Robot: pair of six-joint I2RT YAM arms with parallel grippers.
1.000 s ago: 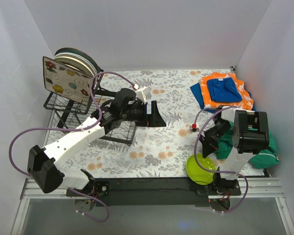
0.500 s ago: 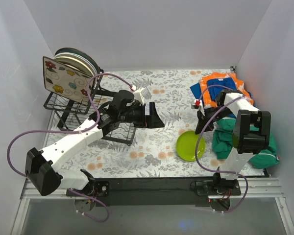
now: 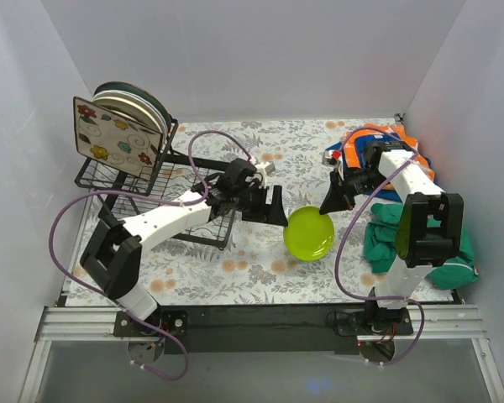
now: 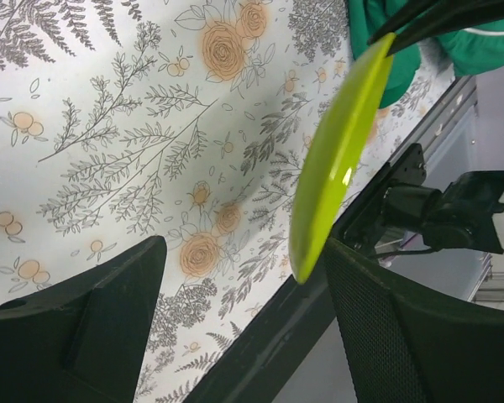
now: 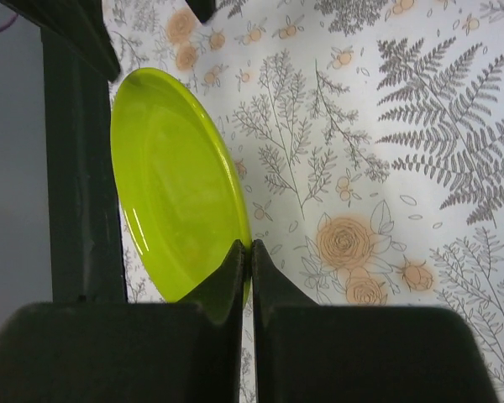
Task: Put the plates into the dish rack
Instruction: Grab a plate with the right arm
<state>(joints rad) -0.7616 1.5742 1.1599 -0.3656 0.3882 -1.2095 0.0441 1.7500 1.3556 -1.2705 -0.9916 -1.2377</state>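
The lime green plate (image 3: 309, 233) hangs tilted above the middle of the flowered table. My right gripper (image 3: 326, 206) is shut on its upper right rim; the right wrist view shows the fingers pinching the plate's (image 5: 172, 185) edge at the gripper (image 5: 250, 248). My left gripper (image 3: 277, 208) is open at the plate's left edge. In the left wrist view the plate (image 4: 340, 159) is edge-on, its lower tip between the open gripper's (image 4: 244, 248) jaws, close to the right finger (image 4: 420, 336). The black wire dish rack (image 3: 203, 228) sits at the left, with several plates (image 3: 134, 105) standing at its far end.
A square white board with flower prints (image 3: 113, 134) leans against the racked plates. Orange and blue cloths (image 3: 385, 155) lie at the back right, and a green cloth (image 3: 424, 248) lies by the right arm. A black rail (image 3: 260, 317) runs along the table's near edge.
My right arm has carried the green plate from the near edge up and left to the table's middle. My left arm has come down, bringing its open gripper to the plate.
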